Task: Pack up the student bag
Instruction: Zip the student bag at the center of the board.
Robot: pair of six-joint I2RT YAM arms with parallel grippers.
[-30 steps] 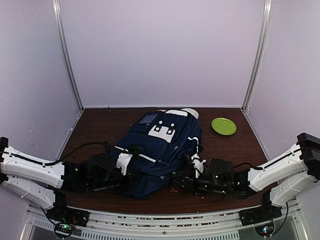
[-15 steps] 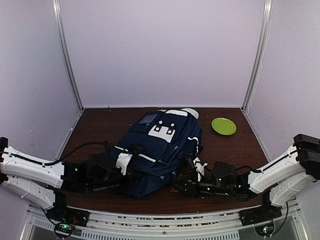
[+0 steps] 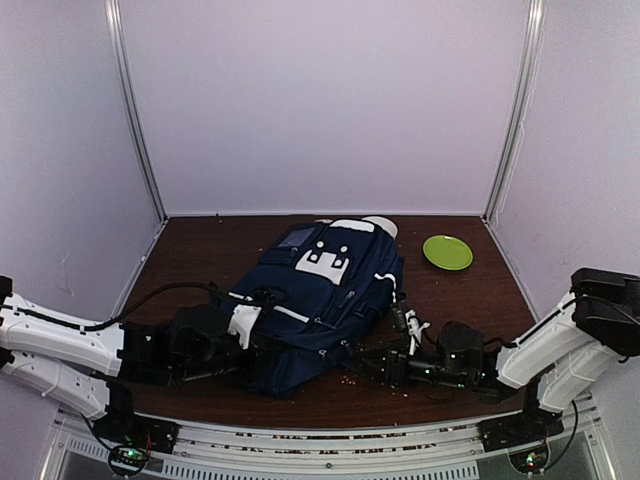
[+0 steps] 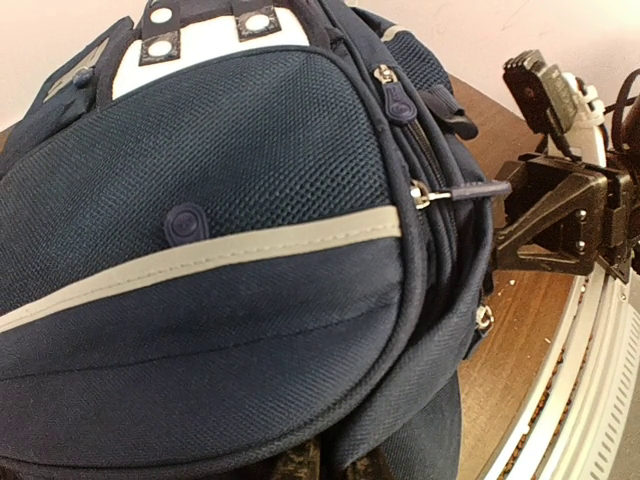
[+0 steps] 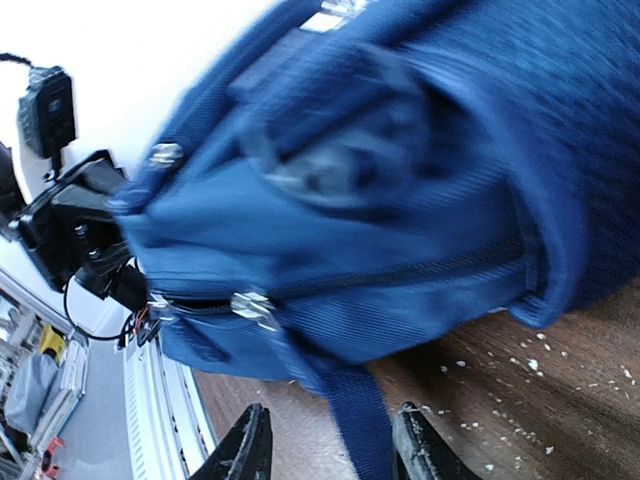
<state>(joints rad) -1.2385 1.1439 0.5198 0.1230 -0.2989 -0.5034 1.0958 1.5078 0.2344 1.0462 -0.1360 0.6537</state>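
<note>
Steadying the student bag (image 3: 320, 290) lying mid-surface (image 3: 200, 250), left tool (image 3: 250, 330) pinched shut on its near edge, I judge my half-open right tool (image 5: 335, 445), straddling a strap (image 5: 355, 415), must next catch the zip pull (image 5: 252, 303).

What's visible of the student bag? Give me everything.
The student bag is a large navy woven-fabric backpack with a grey stripe, white snap patches and metal zipper pulls. It lies front-up on the brown table. The left gripper is against its near-left side; a blue strap runs between the right gripper's open fingers.
</note>
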